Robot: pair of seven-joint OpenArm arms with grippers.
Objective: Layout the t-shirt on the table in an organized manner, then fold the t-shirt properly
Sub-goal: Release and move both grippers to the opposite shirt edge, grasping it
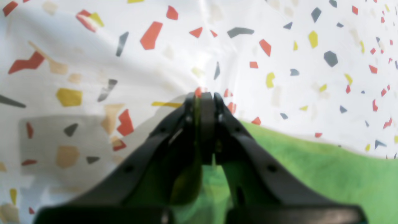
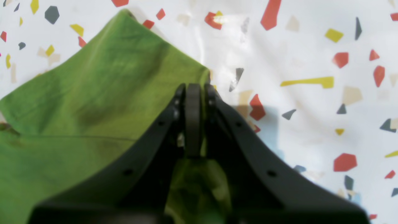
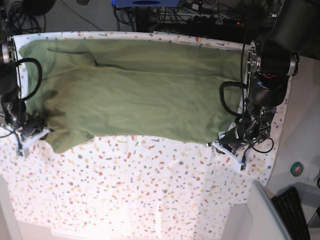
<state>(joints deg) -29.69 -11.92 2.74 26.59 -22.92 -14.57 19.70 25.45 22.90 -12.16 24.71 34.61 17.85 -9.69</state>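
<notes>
A soft olive-green t-shirt [image 3: 135,100] lies spread wide across the far half of the table [image 3: 150,190], whose white cloth is speckled with angular red, yellow and grey flecks. The fabric shows gentle creases. The black left gripper [image 1: 203,96], at the shirt's corner on the base view's right, is pressed together on a thin edge of green cloth. The right gripper [image 2: 193,88] pinches the opposite corner, jaws closed.

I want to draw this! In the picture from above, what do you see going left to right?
Right gripper pinching the shirt's corner → the t-shirt spread over the table → left gripper pinching the other corner.
</notes>
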